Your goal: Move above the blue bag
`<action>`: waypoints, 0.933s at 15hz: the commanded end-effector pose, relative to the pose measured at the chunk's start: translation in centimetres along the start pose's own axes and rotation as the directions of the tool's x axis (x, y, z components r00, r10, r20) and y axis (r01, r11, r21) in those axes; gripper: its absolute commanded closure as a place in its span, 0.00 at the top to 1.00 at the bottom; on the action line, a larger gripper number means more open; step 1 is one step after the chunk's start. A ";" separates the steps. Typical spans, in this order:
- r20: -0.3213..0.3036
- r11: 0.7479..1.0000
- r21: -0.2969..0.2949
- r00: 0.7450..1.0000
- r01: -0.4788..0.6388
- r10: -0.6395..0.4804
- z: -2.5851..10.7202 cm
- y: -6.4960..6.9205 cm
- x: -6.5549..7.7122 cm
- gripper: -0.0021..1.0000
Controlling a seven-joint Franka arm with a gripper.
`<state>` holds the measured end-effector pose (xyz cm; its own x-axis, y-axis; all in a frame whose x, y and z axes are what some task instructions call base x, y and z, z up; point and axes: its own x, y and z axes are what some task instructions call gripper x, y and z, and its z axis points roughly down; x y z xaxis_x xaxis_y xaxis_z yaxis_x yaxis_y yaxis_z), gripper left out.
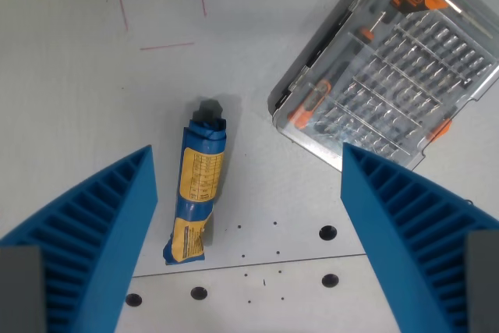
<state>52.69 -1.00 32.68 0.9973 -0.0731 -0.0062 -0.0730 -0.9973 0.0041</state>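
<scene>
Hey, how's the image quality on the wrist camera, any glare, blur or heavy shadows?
In the wrist view, lighting is even and soft; the blue bag is sharp, with only a faint shadow beside it. The clear bit case shows mild glare on its lid. The pincer fingers sit close to the lens and look oversized, slightly soft at the bottom corners. The white table is bright, not washed out.

Bright, even overhead light; soft short shadows. Glare on bit case lid. Near fingers slightly blurred; table sharp.

Wrist view looks straight down, fairly close, onto the table.
</scene>
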 end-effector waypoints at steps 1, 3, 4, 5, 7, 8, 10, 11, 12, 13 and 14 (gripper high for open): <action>-0.003 1.000 0.000 1.000 -0.001 0.001 -0.1 0.0 0.0 1.00; -0.003 1.000 0.000 1.000 0.000 0.000 -0.1 0.0 0.0 1.00; -0.003 1.000 0.000 1.000 0.000 0.000 -0.1 0.0 0.0 1.00; -0.002 1.000 0.000 1.000 -0.001 0.001 -0.1 0.0 0.0 1.00; -0.002 1.000 0.001 1.000 -0.007 0.007 0.0 0.0 -0.1 1.00; -0.002 1.000 0.001 1.000 -0.011 0.011 0.0 0.0 -0.1 1.00; -0.006 1.000 0.002 1.000 -0.023 0.024 0.2 -0.1 -0.3 1.00; -0.009 1.000 0.002 0.999 -0.031 0.031 0.4 -0.2 -0.4 1.00; -0.014 0.999 0.003 0.999 -0.039 0.039 0.6 -0.2 -0.5 1.00; -0.020 0.999 0.004 0.999 -0.047 0.047 0.8 -0.3 -0.6 1.00; -0.026 0.998 0.004 0.998 -0.056 0.056 1.0 -0.4 -0.8 1.00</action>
<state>52.29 -0.86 31.93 0.9964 -0.0823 -0.0208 -0.0822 -0.9966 0.0039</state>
